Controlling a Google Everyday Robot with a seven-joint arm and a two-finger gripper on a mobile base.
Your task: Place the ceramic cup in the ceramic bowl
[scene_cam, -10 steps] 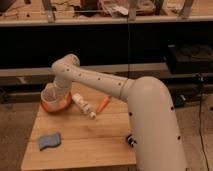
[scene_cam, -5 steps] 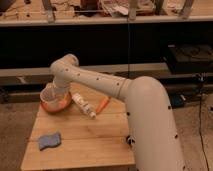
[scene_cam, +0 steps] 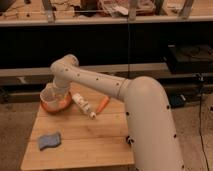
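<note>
The orange ceramic bowl sits at the back left of the wooden table. A pale round shape, the ceramic cup, stands inside the bowl's rim. My gripper is at the end of the white arm, directly over the bowl and at the cup. The wrist hides most of the gripper, and I cannot tell whether it holds the cup.
A slim white bottle lies on its side just right of the bowl, with a thin orange stick beside it. A blue sponge lies at the front left. The big white arm body covers the table's right side. Dark shelving stands behind.
</note>
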